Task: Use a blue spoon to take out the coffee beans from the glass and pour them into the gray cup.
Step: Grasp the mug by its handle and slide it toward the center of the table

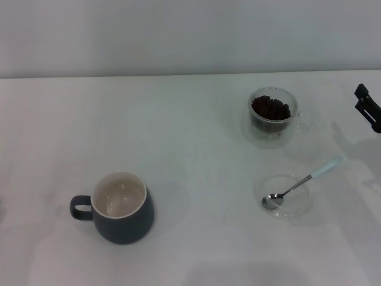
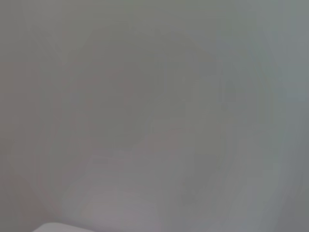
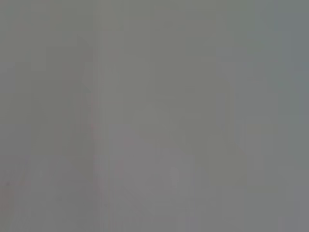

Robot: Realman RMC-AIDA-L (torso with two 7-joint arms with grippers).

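Note:
The blue spoon (image 1: 300,183) lies with its metal bowl in a flat clear dish (image 1: 284,196) and its pale blue handle pointing back and right. Behind it stands the glass (image 1: 272,117), filled with dark coffee beans (image 1: 271,109). At the front left sits the gray cup (image 1: 122,207), cream-white inside, with no beans showing in it and its handle to the left. My right gripper (image 1: 368,108) shows only as a black tip at the right edge, beside the glass and apart from it. The left gripper is out of view. Both wrist views show only a plain grey surface.
Everything stands on a white table (image 1: 178,137) with a pale wall behind its far edge. A wide bare stretch separates the gray cup from the glass and dish.

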